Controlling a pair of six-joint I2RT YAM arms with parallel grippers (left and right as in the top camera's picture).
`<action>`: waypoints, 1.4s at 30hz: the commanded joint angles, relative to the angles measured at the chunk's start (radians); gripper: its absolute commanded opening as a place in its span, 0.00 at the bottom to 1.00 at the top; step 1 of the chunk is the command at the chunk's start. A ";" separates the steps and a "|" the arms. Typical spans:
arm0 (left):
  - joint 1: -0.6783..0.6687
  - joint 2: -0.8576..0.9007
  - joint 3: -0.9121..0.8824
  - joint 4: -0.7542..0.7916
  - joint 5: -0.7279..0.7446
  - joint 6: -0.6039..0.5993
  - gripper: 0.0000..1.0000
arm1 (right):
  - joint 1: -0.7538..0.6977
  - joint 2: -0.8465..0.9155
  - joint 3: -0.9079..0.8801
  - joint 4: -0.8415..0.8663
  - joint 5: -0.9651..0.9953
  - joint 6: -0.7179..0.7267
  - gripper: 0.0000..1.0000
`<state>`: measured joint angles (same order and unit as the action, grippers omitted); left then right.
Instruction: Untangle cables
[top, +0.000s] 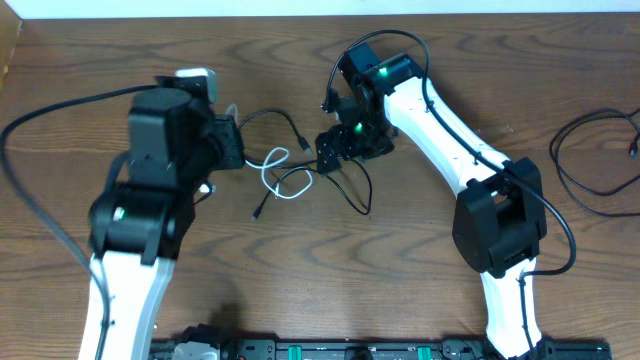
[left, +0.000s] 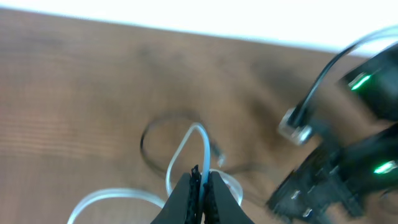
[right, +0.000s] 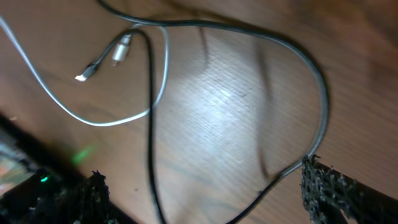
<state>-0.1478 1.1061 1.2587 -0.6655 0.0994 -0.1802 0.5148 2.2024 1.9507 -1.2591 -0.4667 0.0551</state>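
Seen from overhead, the cables (top: 290, 175) lie knotted at the middle of the wooden table (top: 80, 60), strung crosswise between my left pincer (top: 240, 157) and my right pincer (top: 323, 158). At my left wrist, the pincer is pinched tight on the white cable (left: 204, 140), whose loop arches toward the far edge. At my right wrist, the pincer is spread wide, and a black cable (right: 311, 81) curves round on the table below the fingers.

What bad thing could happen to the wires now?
The left gripper pinches the white cable, which crosses a black cable. Pulling could tighten the tangle instead of loosening it. The open right gripper is above that black cable and another dark cable, so closing lower down might grab both. The thin pinch on the white loop could also slip.
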 joint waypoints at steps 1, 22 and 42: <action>-0.002 -0.091 0.012 0.072 -0.002 -0.043 0.08 | -0.030 -0.010 0.029 0.000 -0.101 -0.034 0.97; -0.002 -0.349 0.011 0.248 0.050 -0.136 0.08 | -0.007 -0.247 0.073 0.056 -0.256 -0.133 0.99; -0.002 -0.207 0.011 0.112 0.207 -0.332 0.07 | 0.097 -0.242 0.071 0.157 -0.426 -0.229 0.98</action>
<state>-0.1478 0.8829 1.2583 -0.5537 0.2401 -0.4080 0.5884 1.9644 2.0079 -1.1187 -0.8642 -0.1242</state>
